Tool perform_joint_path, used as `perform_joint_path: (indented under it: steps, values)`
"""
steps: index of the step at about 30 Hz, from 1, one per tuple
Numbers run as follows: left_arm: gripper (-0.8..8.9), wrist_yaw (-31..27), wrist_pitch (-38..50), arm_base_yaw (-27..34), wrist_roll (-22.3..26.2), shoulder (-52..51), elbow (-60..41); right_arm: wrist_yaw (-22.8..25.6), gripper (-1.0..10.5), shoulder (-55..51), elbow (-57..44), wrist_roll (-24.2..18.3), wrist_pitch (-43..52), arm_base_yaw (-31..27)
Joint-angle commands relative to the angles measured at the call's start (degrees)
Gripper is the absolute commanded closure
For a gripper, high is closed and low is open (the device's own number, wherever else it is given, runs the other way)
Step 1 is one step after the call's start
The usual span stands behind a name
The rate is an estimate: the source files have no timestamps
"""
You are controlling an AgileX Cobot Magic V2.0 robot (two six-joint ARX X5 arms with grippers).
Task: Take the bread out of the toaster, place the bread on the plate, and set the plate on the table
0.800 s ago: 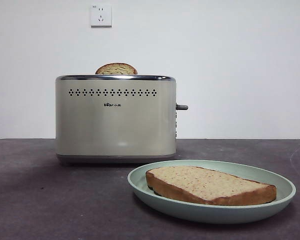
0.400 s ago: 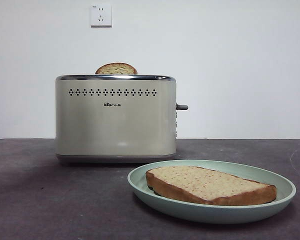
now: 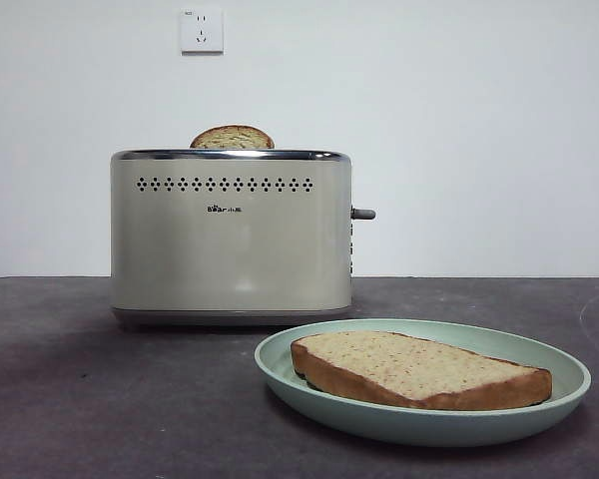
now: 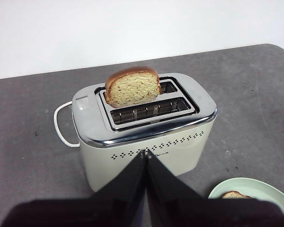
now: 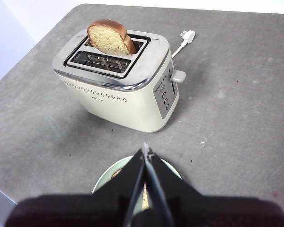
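Broadly, a dark grey tabletop (image 3: 80, 399) carries all items. Toaster (image 3: 230, 235): cream, boxy, chrome rim, standing upright toward the back wall, grey knob on its side; white cord and plug (image 5: 187, 35) trailing behind. Plate (image 3: 569, 384): pale green, round, shallow, resting flat on the tabletop in front of the toaster, near but apart from it. Bread (image 3: 414, 369): flat speckled slice with brown crust, lying inside the plate. Second slice (image 3: 232, 138): darker domed top, standing upright in the toaster's rear slot; the front slot (image 4: 151, 109) holds nothing. Left gripper (image 4: 145, 153): jaws pressed together, empty, poised in the air well short of the toaster. Right gripper (image 5: 146, 150): jaws together, empty, above the plate. Wall socket (image 3: 201, 30): white, above the toaster.
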Motion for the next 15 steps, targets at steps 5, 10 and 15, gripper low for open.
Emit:
perform_joint_path:
  steps: [5,10,15]
  values:
    - [8.17,-1.86,-1.73,2.40,3.34,-1.73,-0.39,0.17,9.5,-0.04,-0.35,-0.39,0.28,0.11]
    - [8.17,2.43,5.42,9.81,1.07,-6.91,-7.85,0.17,9.5,-0.04,-0.35,-0.39,0.28,0.11]
    - [8.17,10.10,23.89,17.44,-1.55,-16.22,-27.91,0.17,9.5,-0.04,-0.35,-0.39,0.28,0.11]
